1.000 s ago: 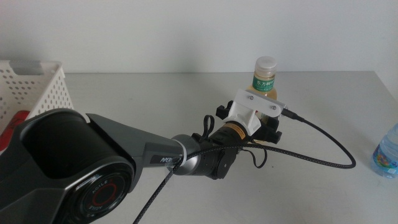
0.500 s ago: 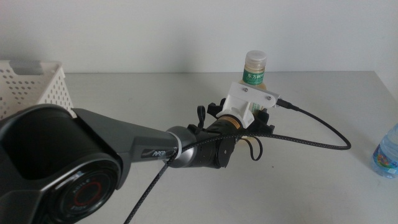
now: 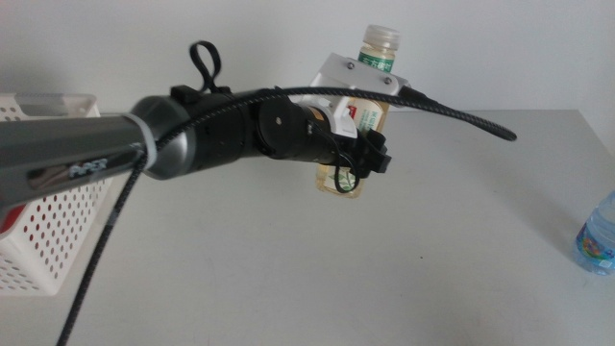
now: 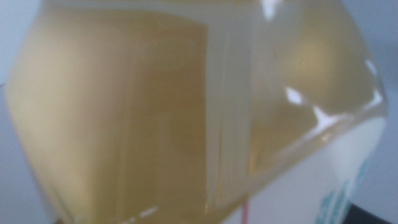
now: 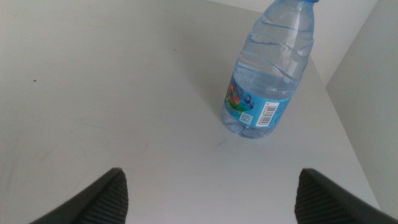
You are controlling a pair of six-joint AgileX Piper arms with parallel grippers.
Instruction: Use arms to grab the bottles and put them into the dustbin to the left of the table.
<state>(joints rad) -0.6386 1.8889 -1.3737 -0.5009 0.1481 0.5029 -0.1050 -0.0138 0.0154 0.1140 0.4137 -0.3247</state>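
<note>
Amber tea fills the left wrist view edge to edge, so the tea bottle (image 4: 186, 112) sits right against that camera; the middle view shows the left gripper (image 3: 357, 161) clamped on the bottle's lower body, the tea bottle (image 3: 363, 115) lifted clear of the table (image 3: 432, 259) and slightly tilted, white cap uppermost. Left arm reaches in from the dustbin side; the dustbin (image 3: 43, 221) stands at the table's left edge, well apart from the bottle. Something red shows low in the bin, too little visible to name. Right gripper (image 5: 208, 193) waits low over the table with jaws wide apart, the water bottle (image 5: 270, 68) upright ahead of it, not touched; the same bottle (image 3: 598, 235) shows at the far right edge in the middle view. Risks, as judged: grip is low on a smooth rounded body, so a fast swing toward the bin could let the bottle pivot or slip; the trailing black cable (image 3: 461, 111) could snag; an early release would drop it short of the bin
</note>
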